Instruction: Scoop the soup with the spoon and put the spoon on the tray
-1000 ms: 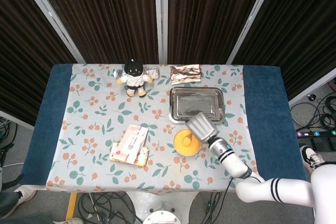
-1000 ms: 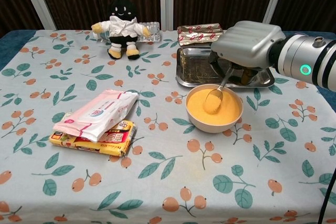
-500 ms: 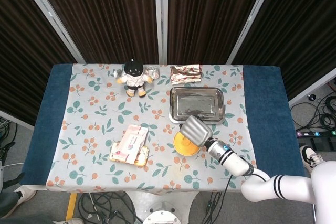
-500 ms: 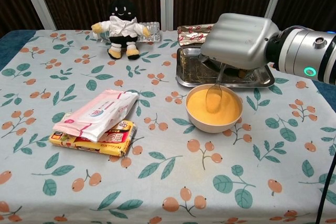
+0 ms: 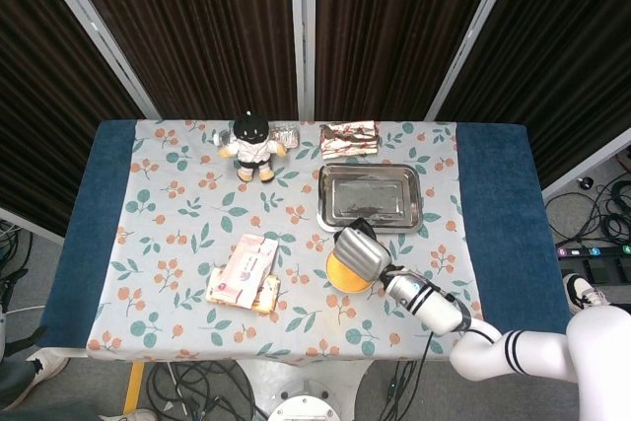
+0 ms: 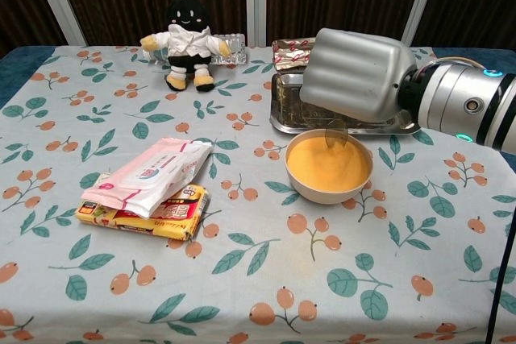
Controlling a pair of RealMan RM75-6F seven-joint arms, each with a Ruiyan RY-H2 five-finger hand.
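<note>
While the right hand point(image 6: 355, 74) is hovering low over the bowl of soup point(image 6: 328, 167), it's holding the spoon point(image 6: 334, 132), and the spoon's bowl end is hanging just above the orange soup surface in the chest view, lifted clear of it as far as I can tell. The fingers are tucked under the hand's grey back so I can't see exactly how they're wrapping the handle, but the spoon is clearly dangling from that hand. From the head view the same hand point(image 5: 362, 254) is covering most of the bowl point(image 5: 340, 274). The metal tray point(image 6: 395, 122) is sitting just behind the bowl, partly hidden by the hand, and it's showing fully in the head view point(image 5: 370, 195). Further back a foil-wrapped pack point(image 6: 290, 50) is lying by the tray, and a plush doll point(image 6: 187, 43) is standing at the far edge. On the left side a pack of wipes point(image 6: 149, 176) is resting on top of a yellow snack packet point(image 6: 165, 219). The left hand is only just showing at the left edge of the head view.
</note>
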